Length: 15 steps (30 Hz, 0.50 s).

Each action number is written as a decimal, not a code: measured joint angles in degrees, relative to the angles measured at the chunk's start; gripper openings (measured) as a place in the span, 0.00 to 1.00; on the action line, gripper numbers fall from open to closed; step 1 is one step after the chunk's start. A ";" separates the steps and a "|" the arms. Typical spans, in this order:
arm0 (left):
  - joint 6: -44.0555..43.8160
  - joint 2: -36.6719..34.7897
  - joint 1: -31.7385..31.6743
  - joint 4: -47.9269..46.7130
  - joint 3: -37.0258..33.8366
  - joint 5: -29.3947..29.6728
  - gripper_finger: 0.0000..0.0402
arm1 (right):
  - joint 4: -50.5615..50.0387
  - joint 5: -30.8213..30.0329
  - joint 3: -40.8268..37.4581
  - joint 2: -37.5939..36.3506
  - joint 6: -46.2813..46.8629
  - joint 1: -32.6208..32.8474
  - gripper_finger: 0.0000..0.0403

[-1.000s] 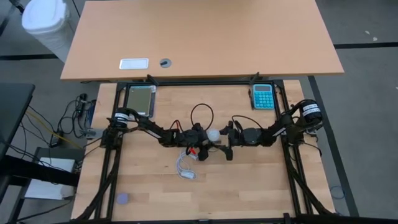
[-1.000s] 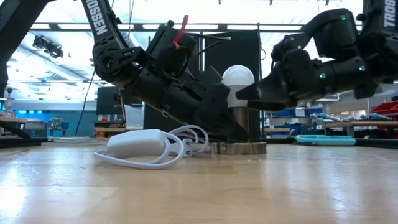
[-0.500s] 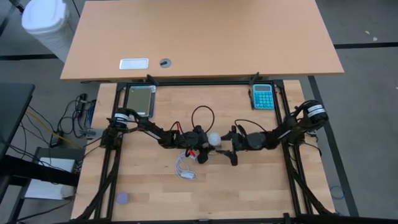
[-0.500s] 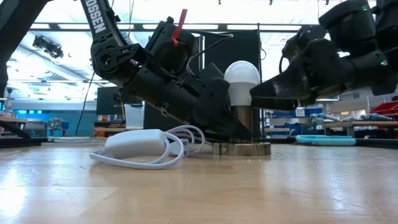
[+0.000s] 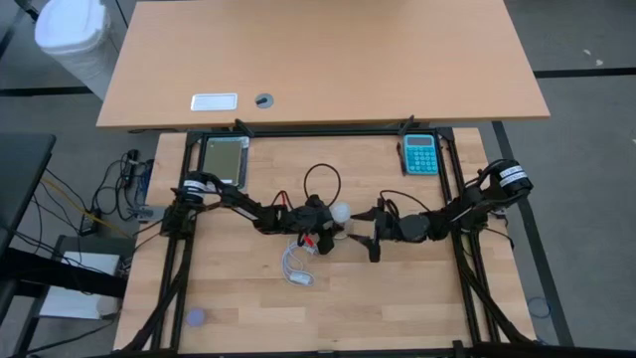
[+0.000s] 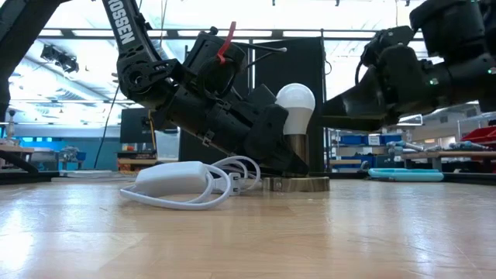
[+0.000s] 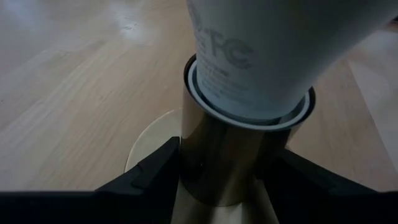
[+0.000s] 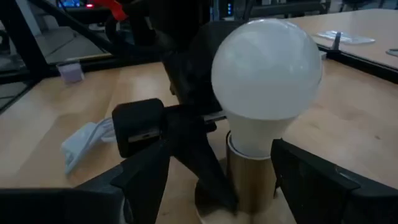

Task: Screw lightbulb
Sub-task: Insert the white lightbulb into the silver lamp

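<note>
The table (image 5: 397, 298) carries a brass socket (image 6: 296, 155) on a round base, beside a coiled white cable (image 6: 186, 182). The left gripper (image 6: 283, 159) has its 2 fingers closed on the socket stem. The right gripper (image 5: 363, 227) hangs just beside, fingers spread open. The lightbulb (image 6: 295, 105) sits upright in the socket.

The left pincer (image 5: 320, 222) and white cable (image 5: 296, 268) blocked the lightbulb's (image 5: 341, 211) left; the right pincer hung open at its right side.
</note>
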<state>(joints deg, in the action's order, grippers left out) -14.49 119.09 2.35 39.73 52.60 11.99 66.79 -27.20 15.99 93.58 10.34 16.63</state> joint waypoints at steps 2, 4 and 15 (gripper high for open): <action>0.13 0.00 0.02 0.21 -0.01 -0.35 0.54 | 0.06 0.26 0.02 0.00 -0.16 -1.14 0.70; 0.27 0.05 0.03 0.55 -0.02 -0.73 0.54 | -0.14 1.10 0.02 0.00 -0.61 -2.50 0.70; 0.81 0.09 0.13 1.02 -0.04 -1.49 0.54 | -6.15 14.09 4.22 0.02 -6.14 -9.45 0.70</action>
<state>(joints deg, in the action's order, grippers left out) -13.68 119.17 2.48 40.76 52.56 10.50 60.64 -13.10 20.21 93.60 4.21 7.18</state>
